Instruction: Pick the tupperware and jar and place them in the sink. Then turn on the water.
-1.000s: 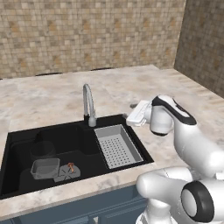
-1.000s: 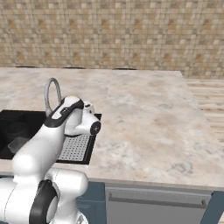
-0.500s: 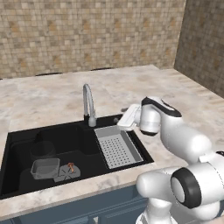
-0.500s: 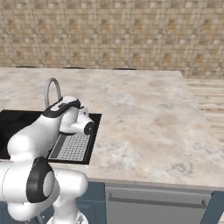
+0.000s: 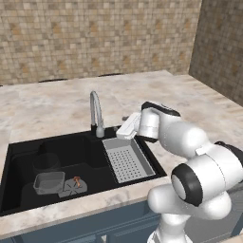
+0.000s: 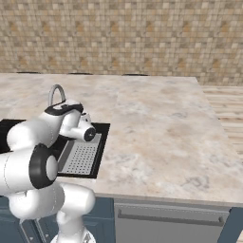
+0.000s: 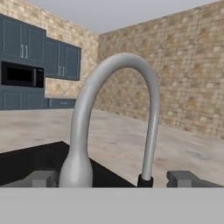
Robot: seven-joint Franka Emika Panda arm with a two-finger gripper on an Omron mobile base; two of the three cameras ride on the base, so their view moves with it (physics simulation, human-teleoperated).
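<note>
The black sink (image 5: 19,152) holds the grey tupperware (image 5: 49,182) at its front left, upright on the floor. Just behind it stands the faint dark jar (image 5: 46,163). The curved silver tap (image 5: 96,112) rises at the sink's back edge, and no water runs from its tip. My gripper (image 5: 119,133) hovers level with the tap's base, just right of it, pointing at it. In the hand view the tap (image 7: 113,113) arches close ahead, and my gripper (image 7: 113,179) is open, with one dark fingertip on either side of the tap's foot and nothing held.
A grey perforated tray (image 5: 127,159) fills the sink's right side, under my forearm. A small orange bit lies on the drain (image 5: 73,185). Marble counter (image 6: 161,123) stretches wide to the right, with tiled walls behind. Dark cabinets and a microwave (image 7: 22,75) stand across the room.
My hand swung left from over the counter beside the tray to the tap's base. The tupperware and jar stayed put.
</note>
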